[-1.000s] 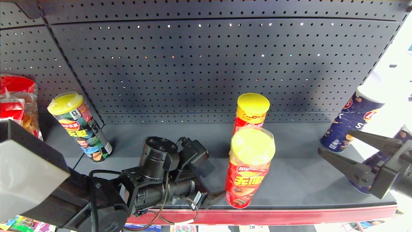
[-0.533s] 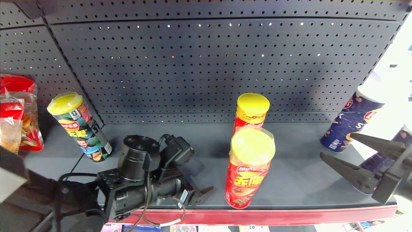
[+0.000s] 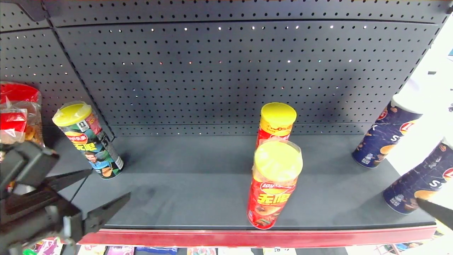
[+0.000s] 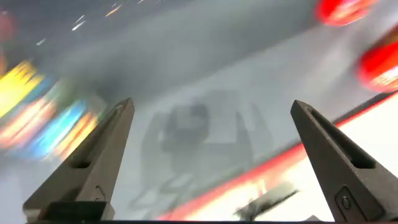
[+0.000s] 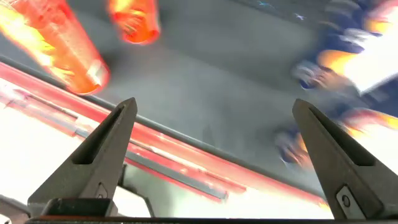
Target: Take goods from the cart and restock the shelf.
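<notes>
On the grey shelf board (image 3: 198,184) stand two red chip cans with yellow lids, one at the front (image 3: 272,184) and one behind it (image 3: 276,120). A green and black can (image 3: 88,140) stands at the left, and two dark blue cans stand at the right, one further back (image 3: 384,136) and one at the front (image 3: 419,182). My left gripper (image 3: 93,191) is open and empty at the shelf's front left corner. My right gripper shows one fingertip (image 3: 437,212) at the lower right edge; the right wrist view shows it (image 5: 211,130) open and empty over the shelf's front lip.
A perforated dark back panel (image 3: 226,74) closes the shelf behind. A red price strip (image 3: 254,238) runs along the front edge. Red snack bags (image 3: 16,113) lie at the far left. Bare board lies between the green can and the red cans.
My left arm has pulled back to the left, away from the front red can, which stays standing. My right gripper has moved to the right, almost out of the head view.
</notes>
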Motion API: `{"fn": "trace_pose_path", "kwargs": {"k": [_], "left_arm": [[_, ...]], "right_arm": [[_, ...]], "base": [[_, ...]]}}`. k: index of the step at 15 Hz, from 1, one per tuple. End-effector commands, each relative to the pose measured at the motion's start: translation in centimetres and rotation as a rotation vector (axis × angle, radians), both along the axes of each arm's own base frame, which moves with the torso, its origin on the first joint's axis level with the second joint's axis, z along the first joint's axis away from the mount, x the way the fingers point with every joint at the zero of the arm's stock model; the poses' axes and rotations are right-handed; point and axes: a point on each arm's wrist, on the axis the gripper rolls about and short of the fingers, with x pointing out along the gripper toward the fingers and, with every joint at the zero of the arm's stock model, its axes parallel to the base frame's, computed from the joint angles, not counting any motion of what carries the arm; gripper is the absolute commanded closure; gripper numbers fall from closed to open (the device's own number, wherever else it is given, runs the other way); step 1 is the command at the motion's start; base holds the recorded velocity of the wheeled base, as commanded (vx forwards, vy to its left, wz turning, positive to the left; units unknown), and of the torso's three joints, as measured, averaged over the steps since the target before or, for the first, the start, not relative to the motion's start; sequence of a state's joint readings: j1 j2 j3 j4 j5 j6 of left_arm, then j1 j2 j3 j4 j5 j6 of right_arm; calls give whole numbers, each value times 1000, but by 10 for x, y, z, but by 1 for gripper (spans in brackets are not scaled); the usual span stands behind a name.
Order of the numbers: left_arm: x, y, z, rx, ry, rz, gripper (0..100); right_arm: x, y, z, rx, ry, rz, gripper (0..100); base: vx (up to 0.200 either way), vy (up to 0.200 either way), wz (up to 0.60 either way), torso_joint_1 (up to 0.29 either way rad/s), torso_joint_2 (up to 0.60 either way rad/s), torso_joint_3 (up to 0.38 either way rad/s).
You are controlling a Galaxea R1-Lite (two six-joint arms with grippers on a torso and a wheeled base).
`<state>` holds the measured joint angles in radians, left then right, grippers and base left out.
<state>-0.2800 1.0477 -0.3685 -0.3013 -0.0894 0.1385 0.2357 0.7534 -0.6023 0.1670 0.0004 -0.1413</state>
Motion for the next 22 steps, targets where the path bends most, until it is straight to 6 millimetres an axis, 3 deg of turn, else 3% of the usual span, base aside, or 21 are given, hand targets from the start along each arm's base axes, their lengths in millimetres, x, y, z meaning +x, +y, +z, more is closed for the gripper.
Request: {"fn": "trace_pose_path", "kwargs": {"k": [1, 3, 10, 19, 22], "left_arm": [[-101, 34, 11, -7, -77, 224, 0], [-126, 37, 1, 3, -98, 271, 0], [-119, 40, 12, 88, -179, 412, 0], [-126, 41, 11, 83, -212, 429, 0], [-126, 41, 11, 84, -213, 427, 0]], "right_arm": [[-40, -13, 9, 43, -135, -152, 0], [-46, -15, 3, 37, -148, -232, 0], [-44, -16, -12, 17, -101, -314, 0], [-48, -16, -21, -32, -101, -297, 0], [-49, -16, -20, -55, -109, -291, 0]], "base": [[0, 0, 0, 0, 0, 0], [0, 0, 0, 0, 0, 0], [0, 0, 0, 0, 0, 0], [-200, 0, 0, 2, 1, 2], [0, 0, 0, 0, 0, 0]]}}
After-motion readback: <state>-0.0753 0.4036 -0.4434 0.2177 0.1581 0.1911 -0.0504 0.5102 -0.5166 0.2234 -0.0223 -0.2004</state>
